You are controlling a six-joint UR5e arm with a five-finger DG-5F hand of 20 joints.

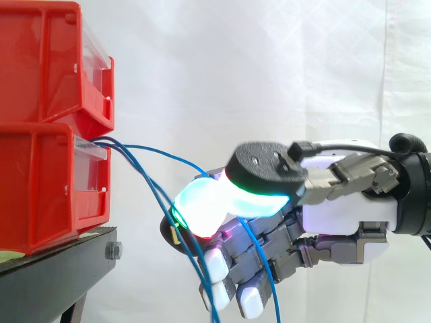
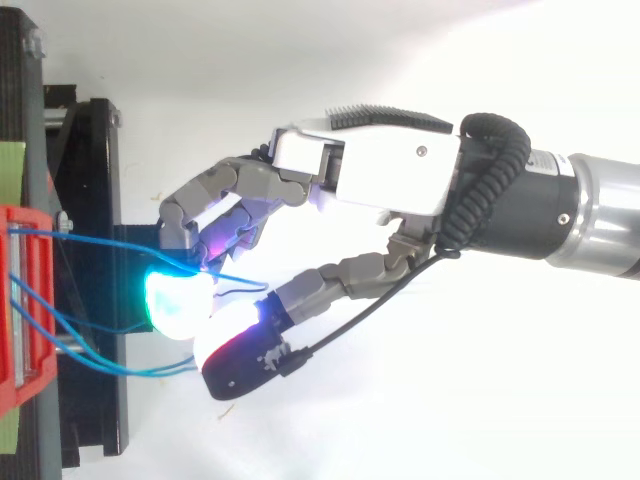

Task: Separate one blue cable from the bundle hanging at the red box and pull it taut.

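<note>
1. Two red plastic storage bins stand stacked at the left of the side view, the upper bin (image 1: pixel 47 60) resting on the lower bin (image 1: pixel 47 188). Both sit on a black metal stand (image 1: pixel 60 276) before a white curtain (image 1: pixel 269 67).
2. A bundle of thin blue cables comes out at the top front edge of the lower bin.
3. The robot hand (image 1: pixel 343 212) reaches in from the right at about the height of the lower bin, near its front but apart from it.
4. The thumb, with a black cap and a green-cyan glowing pad (image 1: pixel 262 198), lies over a fingertip pad (image 1: pixel 199 205) that glows white, green and red. The two are pressed together on one thin blue cable (image 1: pixel 161 153).
5. That pinched cable runs from the bin to the hand in a gentle arc, not a straight line. A blue length hangs down below the thumb in front of the palm.
6. The other blue cables (image 1: pixel 156 196) drop steeply from the bin and pass below the pinching pads towards the bottom edge of the side view.
7. The remaining fingers curl downwards, their white pads (image 1: pixel 219 266) pointing at the floor.
8. From above, the pinched cable leads from the red bin at the left edge to the cyan-glowing fingertip (image 2: pixel 175 300).
</note>
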